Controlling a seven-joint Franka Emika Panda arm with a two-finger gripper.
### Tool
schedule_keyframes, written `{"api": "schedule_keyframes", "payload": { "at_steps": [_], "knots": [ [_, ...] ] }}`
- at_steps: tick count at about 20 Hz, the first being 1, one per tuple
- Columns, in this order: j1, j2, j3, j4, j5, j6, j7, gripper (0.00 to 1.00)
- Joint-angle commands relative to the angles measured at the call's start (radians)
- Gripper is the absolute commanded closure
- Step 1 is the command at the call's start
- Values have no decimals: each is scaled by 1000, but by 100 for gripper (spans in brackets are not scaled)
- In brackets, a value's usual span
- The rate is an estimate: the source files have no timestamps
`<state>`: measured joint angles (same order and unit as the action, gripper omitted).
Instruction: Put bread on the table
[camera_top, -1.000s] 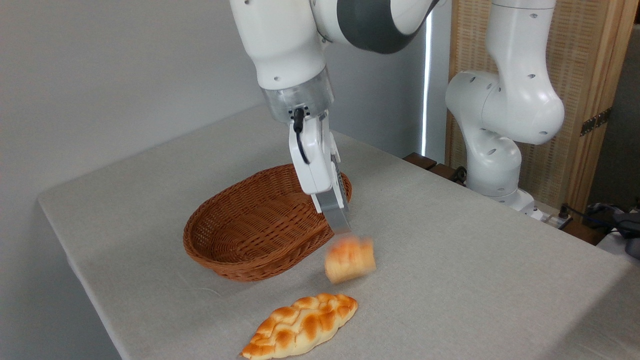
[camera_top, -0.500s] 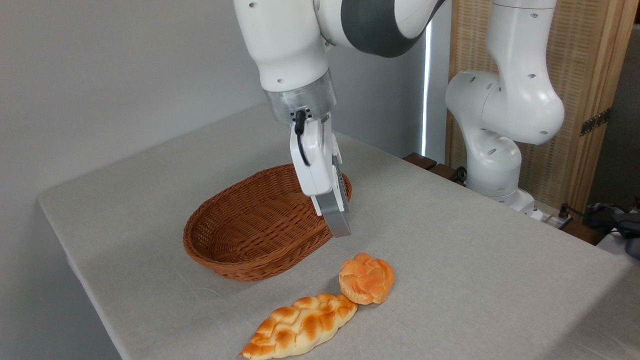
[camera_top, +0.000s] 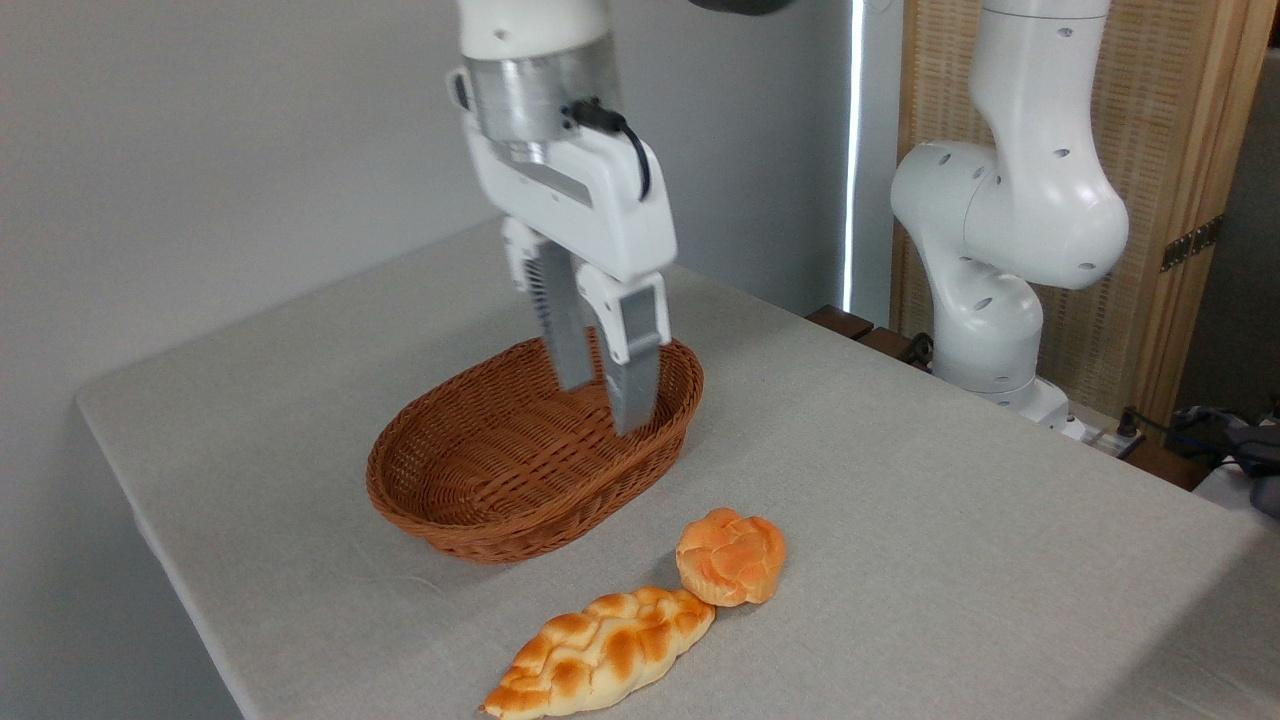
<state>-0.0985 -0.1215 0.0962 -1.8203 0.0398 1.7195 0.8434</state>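
Hanging above the wicker basket (camera_top: 520, 465), the hand (camera_top: 602, 405) points its two grey fingers (camera_top: 634, 375) straight down with a plain gap between them and nothing in its grasp; the fingertips sit over the basket's right half, clear of the weave as far as can be judged.

Nearest the front edge of the counter (camera_top: 900, 480) lies the braided loaf (camera_top: 600, 652), a long leaf-shaped piece with orange-brown ridges, running from the front edge up and to the right. Its upper right tip touches, or all but touches, the bread (camera_top: 731, 556). That bread, a small round bun with a knotted, lobed orange-golden top, rests directly on the light grey cloth of the counter, top side up, just beside the loaf and to the right of the basket's front rim. It lies apart from the basket and well below the hand.

Behind the two pieces stands the brown oval basket, set toward the middle of the counter with its long axis running from front left to back right; what shows of its inside is bare weave. Farther back, off the counter's right rear edge, the white arm's base column (camera_top: 990, 300) rises in front of a wooden-framed woven screen (camera_top: 1170, 180).
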Motion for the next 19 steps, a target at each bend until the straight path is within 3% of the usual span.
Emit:
{"api": "schedule_keyframes", "payload": {
  "at_steps": [1, 4, 7, 19],
  "knots": [
    [-4, 115, 0, 134, -43, 0, -96, 0],
    [-4, 135, -1, 159, -44, 2, -159, 0],
    [-4, 135, -44, 159, -63, 2, -176, 0],
    [-4, 132, -78, 159, -69, 0, -178, 0]
  ]
}}
